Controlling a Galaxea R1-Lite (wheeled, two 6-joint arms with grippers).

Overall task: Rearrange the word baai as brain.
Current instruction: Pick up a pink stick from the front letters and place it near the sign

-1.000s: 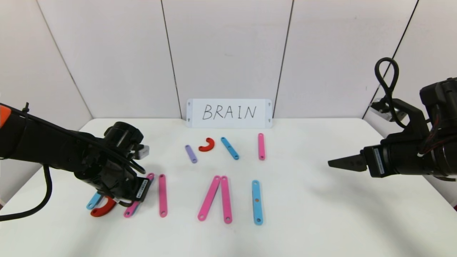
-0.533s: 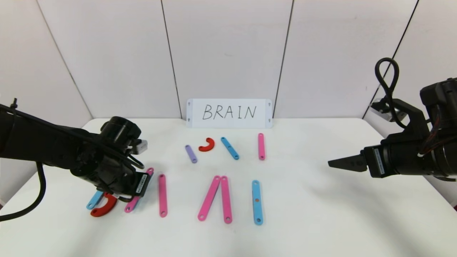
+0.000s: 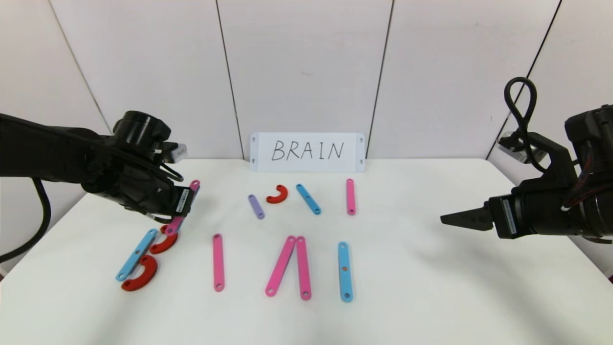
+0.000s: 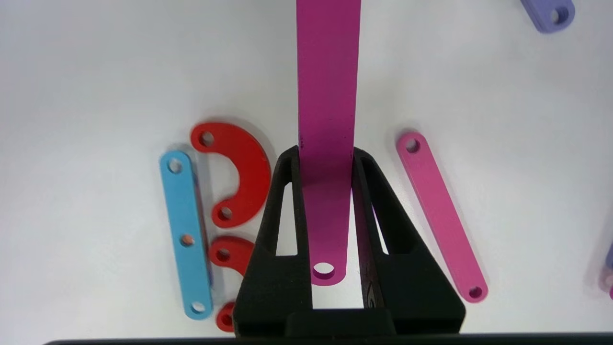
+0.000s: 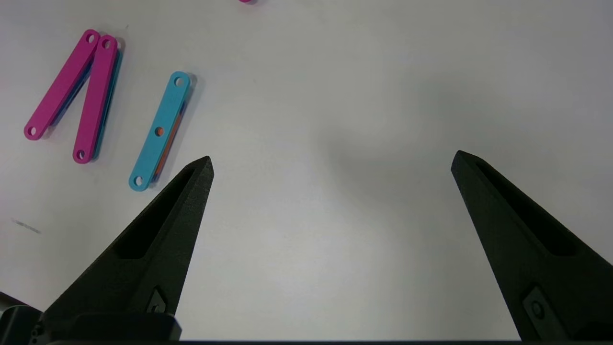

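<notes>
Lifted clear of the blue strip (image 3: 136,254) and two red curves (image 3: 141,279), the left gripper (image 4: 325,158) pinches a pink strip (image 4: 327,96) above them, best lowered flat at the back left, away from that blue strip without nudging; right gripper (image 5: 330,163) idles spread, well apart.

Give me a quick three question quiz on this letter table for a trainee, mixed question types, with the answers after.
1. True or false: the left gripper is shut on a pink strip.
2. How many red curves lie beside the blue strip at the left? A) one B) two C) three
3. What word is on the white card?

Key: 1 true. 2 B. 3 BRAIN. The right gripper is open, off to the right.
</notes>
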